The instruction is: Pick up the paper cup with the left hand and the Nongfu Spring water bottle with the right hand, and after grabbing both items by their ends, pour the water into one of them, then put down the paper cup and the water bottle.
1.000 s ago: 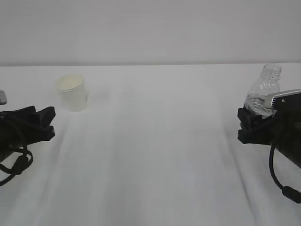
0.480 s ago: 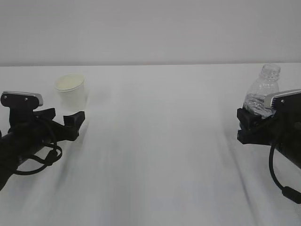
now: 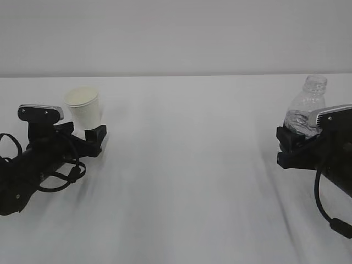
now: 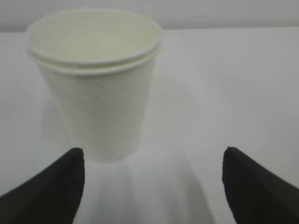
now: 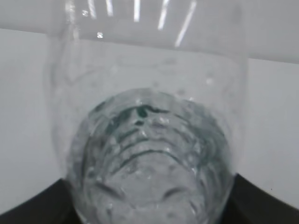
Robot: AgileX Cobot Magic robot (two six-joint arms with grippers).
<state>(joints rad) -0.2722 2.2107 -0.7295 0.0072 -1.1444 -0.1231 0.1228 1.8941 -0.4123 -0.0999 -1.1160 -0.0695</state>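
The off-white paper cup (image 3: pixel 83 108) stands upright at the back left of the table. My left gripper (image 3: pixel 82 132) is open, low on the table just in front of it, fingertips on either side of its base. In the left wrist view the cup (image 4: pixel 98 84) stands left of centre, just beyond the open gripper (image 4: pixel 152 156), touching neither finger. At the right, the capless clear Nongfu Spring water bottle (image 3: pixel 309 104) stands upright with my right gripper (image 3: pixel 294 140) shut on its lower part. The bottle (image 5: pixel 149 140) fills the right wrist view, with dark fingers (image 5: pixel 42 205) against its sides. The water level is unclear.
The white table (image 3: pixel 187 165) stretches bare between the two arms, with a plain white wall behind. A black cable (image 3: pixel 324 203) hangs from the right arm, and cable loops (image 3: pixel 55 179) lie by the left arm.
My left arm has come forward and rightward up to the cup, and its jaws have spread wide. The right gripper and the bottle have stayed put.
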